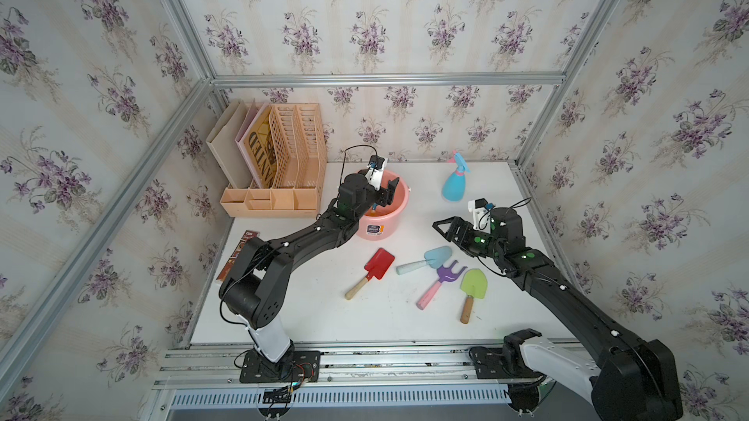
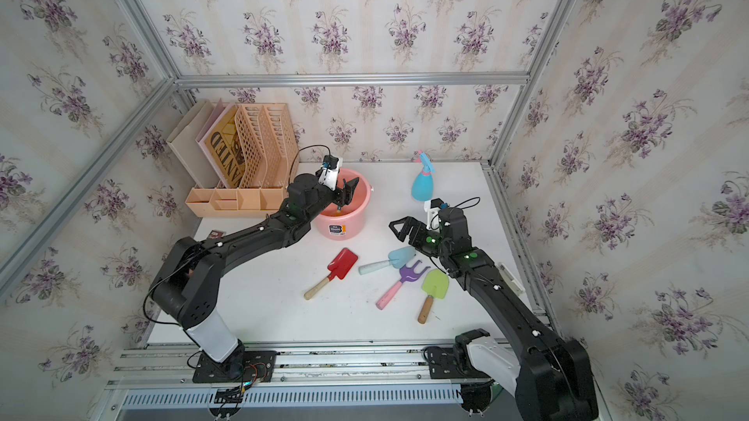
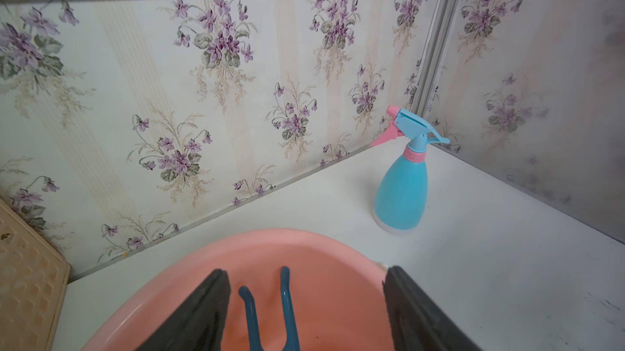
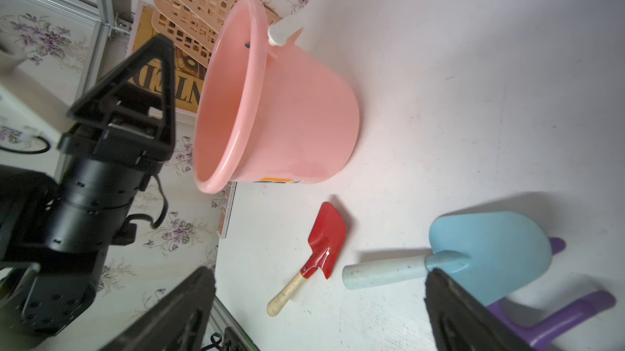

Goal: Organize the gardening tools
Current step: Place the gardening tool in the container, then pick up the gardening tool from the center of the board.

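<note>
L arm stretched fwd, left gripper [image 1: 386, 192] over pink bucket [image 1: 402, 201], jaws apart, blue fork [image 3: 270, 315] between them, untouched, inside bucket. R arm bent low, right gripper [image 1: 443, 229] jaws wide, light-blue trowel [image 1: 437, 254] just under. Purple fork [image 1: 448, 273], green trowel [image 1: 474, 283], red trowel [image 1: 379, 263] nearby on white table [image 1: 324, 313]. Spray bottle [image 1: 454, 188] beyond, by floral wall.

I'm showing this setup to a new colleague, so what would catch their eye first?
The pink bucket toward the back of the table, with the left gripper over it, fingers open, and a blue fork inside. Then the colourful cluster nearer the front: red trowel, light-blue trowel, purple fork and green trowel, beside the open right gripper.
</note>
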Controlling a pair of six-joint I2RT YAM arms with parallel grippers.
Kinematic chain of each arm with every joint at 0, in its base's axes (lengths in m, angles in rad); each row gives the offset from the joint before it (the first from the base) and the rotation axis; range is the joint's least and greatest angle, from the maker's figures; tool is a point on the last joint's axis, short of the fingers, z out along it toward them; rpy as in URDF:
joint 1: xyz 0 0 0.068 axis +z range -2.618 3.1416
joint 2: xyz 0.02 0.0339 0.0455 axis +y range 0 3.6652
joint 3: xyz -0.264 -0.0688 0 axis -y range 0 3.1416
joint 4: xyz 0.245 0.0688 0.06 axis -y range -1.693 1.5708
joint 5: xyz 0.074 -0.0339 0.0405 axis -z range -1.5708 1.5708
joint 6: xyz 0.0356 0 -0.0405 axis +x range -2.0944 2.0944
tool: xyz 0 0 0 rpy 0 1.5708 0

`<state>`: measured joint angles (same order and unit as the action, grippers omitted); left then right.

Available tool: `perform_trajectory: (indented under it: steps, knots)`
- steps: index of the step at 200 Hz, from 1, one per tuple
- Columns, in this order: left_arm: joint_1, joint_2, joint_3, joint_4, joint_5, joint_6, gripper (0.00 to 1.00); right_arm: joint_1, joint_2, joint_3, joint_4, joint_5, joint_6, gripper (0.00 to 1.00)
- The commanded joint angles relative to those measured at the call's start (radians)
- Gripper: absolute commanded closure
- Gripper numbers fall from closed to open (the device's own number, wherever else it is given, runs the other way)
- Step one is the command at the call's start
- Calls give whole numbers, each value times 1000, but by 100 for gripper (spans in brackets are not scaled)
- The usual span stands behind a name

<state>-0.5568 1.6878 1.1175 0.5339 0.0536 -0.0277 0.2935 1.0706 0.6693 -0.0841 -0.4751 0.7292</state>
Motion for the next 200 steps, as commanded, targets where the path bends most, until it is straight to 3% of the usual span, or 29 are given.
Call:
perform_trajectory:
  steps: [1, 67, 99, 163, 200]
  knots:
    - [-25, -84, -35, -75, -67, 70, 22, -1, 6, 5, -32, 20, -26, 0]
    - [-149, -466, -120, -570, -168, 90, 19, -1, 31, 13, -121, 40, -67, 0]
    - [-228, -558, -110, -824, -208, 41, 19, -1, 34, 3, -121, 30, -69, 0]
    - [-329, -413, -17, -1305, -235, -115, 29, -1, 23, 16, -139, 33, -74, 0]
    - [-343, -341, -27, -1325, -207, -180, 31, -1, 5, 6, -144, 35, -71, 0]
